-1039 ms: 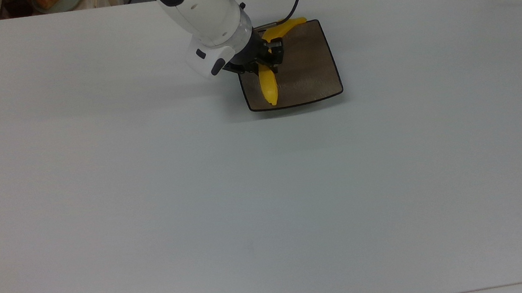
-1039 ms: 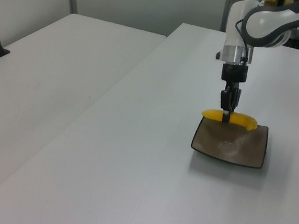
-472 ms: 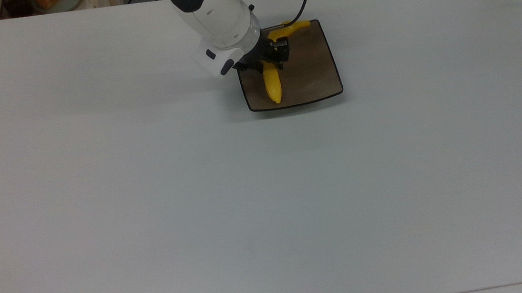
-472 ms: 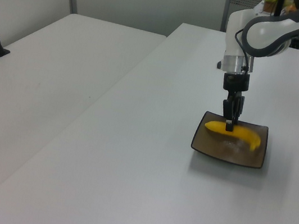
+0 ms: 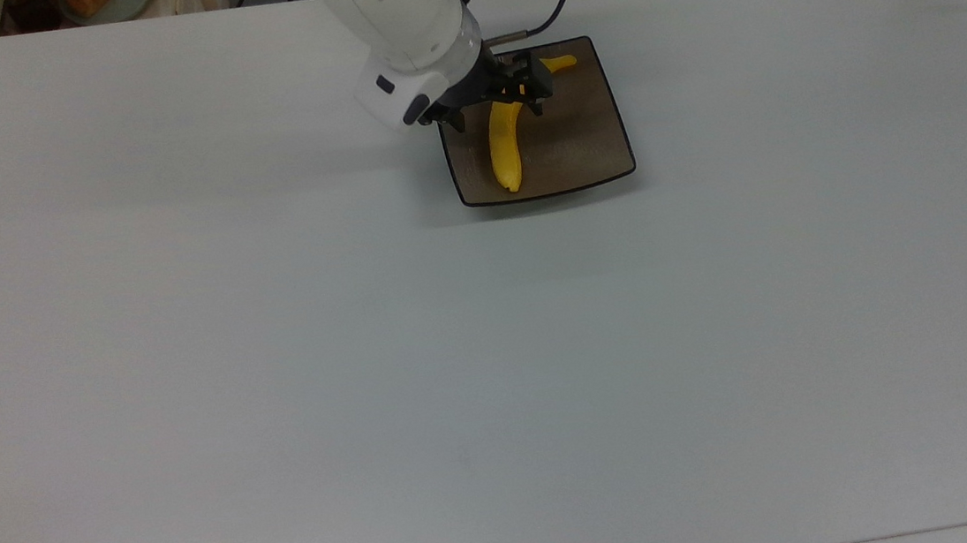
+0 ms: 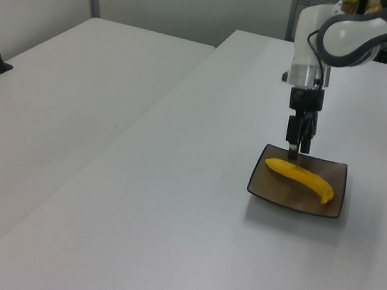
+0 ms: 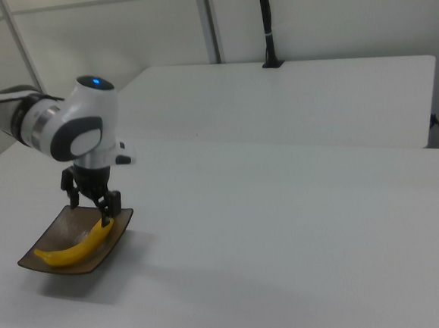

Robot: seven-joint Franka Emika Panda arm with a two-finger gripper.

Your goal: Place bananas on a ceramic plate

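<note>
Banana [image 5: 504,147] resting on square ceramic plate [image 5: 586,137]
Gripper [image 5: 519,91] hangs just above it, fingers spread, holding nothing.

1 s ago I had the banana [image 5: 505,145] pinched in the gripper [image 5: 518,93] and hanging above the far edge of the plate [image 5: 590,133], w/ one end poking past the rim. At 0.5 s it was down on the plate, fingers still closed around it. Now the fingers are spread and the gripper [image 6: 295,151] has lifted clear, sitting just above the banana. Banana [image 6: 300,179] lies flat inside the plate [image 6: 272,191], no overhang. In the right view a fingertip overlaps the fruit.
</note>
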